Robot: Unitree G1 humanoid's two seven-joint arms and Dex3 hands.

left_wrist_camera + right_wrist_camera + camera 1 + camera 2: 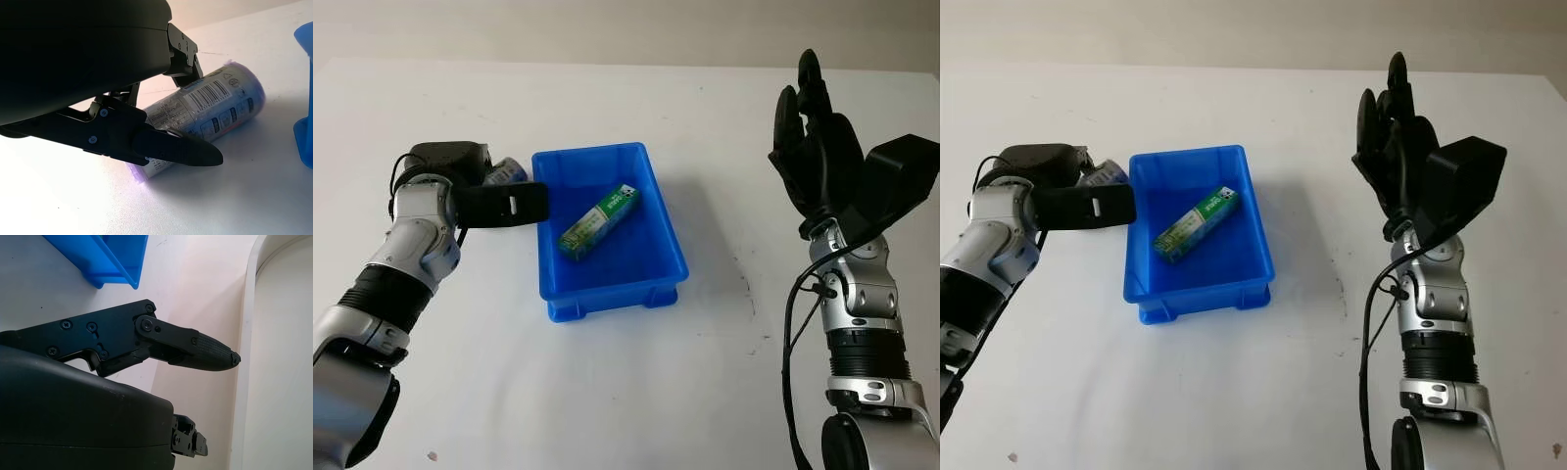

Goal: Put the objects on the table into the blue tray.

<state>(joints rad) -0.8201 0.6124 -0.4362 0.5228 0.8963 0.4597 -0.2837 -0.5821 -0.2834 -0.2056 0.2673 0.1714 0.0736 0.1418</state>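
Task partly complete: one object stowed, one left on the table.

The table (626, 392) carries the blue tray (661, 211) at centre, with the green box (599, 221) lying diagonally inside it. The right hand (813, 137) is raised at the right, open and holding nothing. The left hand (499, 201) sits just left of the tray over the can (210, 105), which lies on its side; whether the fingers (176, 149) grip it cannot be told.

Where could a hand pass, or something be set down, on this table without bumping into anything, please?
Bare table lies between the blue tray and the raised, open right hand, and along the near edge before the tray. It is crowded at the tray's left wall, where the left hand sits over a can on the table.
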